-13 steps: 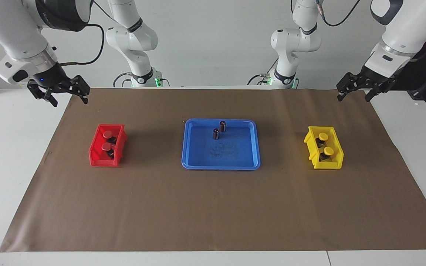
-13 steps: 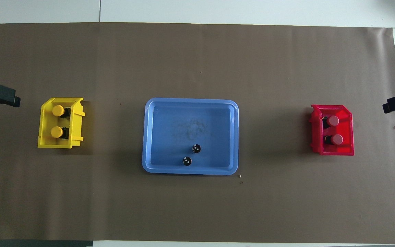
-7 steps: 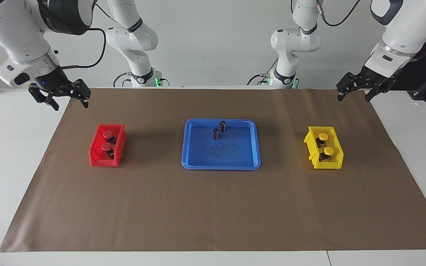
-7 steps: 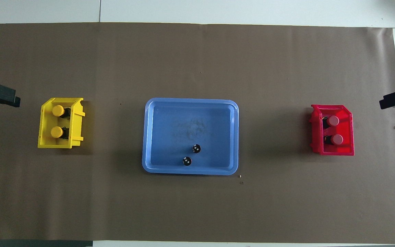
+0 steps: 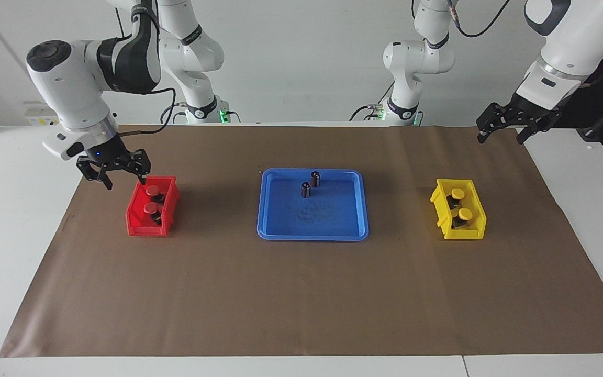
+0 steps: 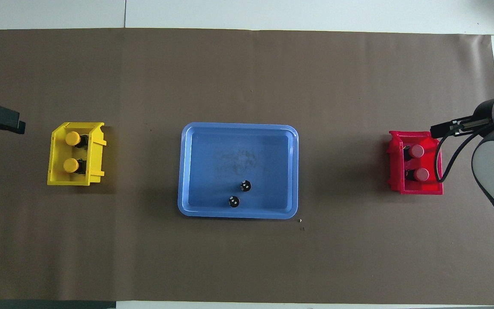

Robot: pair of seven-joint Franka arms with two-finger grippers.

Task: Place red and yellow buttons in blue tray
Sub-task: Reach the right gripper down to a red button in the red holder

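Red buttons (image 5: 151,199) in red bin (image 5: 135,226), right gripper (image 5: 125,184) spread just above/beside; left gripper (image 5: 500,139) spread, waiting.

The white table (image 5: 19,235) is covered by a brown paper sheet (image 5: 301,298). On the sheet lie a flat blue plastic tray (image 5: 265,209) midway, a small red plastic bin (image 5: 135,226) toward the right arm's end, and a small yellow plastic bin (image 5: 477,209) toward the left arm's end.

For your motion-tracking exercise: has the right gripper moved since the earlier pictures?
Yes. In the facing view the right gripper has come down from above the table's corner to the red bin, at its end nearer the robots.
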